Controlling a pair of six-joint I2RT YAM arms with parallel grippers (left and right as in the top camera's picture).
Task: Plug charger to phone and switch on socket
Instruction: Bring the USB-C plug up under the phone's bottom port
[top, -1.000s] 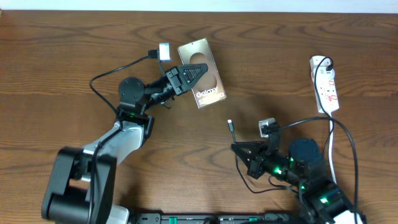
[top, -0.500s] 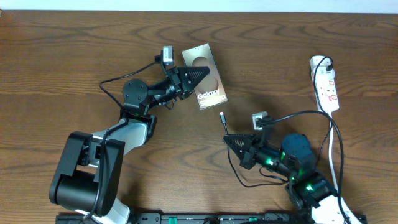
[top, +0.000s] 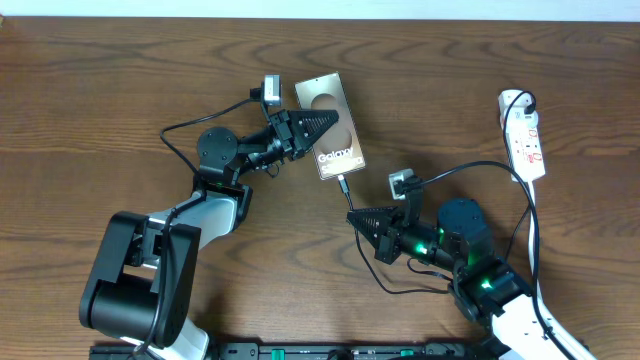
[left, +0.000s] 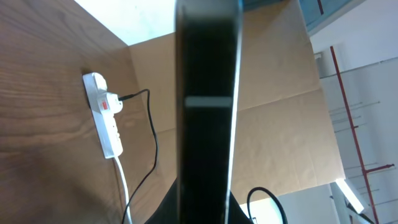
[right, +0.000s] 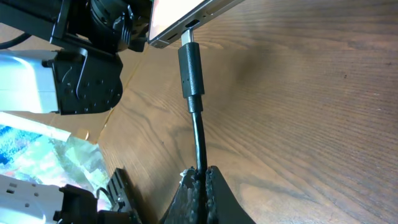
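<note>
While the left gripper (top: 328, 119) is clamped shut on the phone (top: 322, 95), the right gripper (top: 354, 217) just below the phone is pinched tight on the charger (right: 198, 134) cable, a little behind its plug tip (right: 190, 59). Tip's metal end sits right at the port in the phone's bottom edge, lined up, can't tell if it's seated. Socket (top: 524, 135) lies well off to the phone's right, nobody near it. My read: plug-in nearly there, push home needed, switching on all left
</note>
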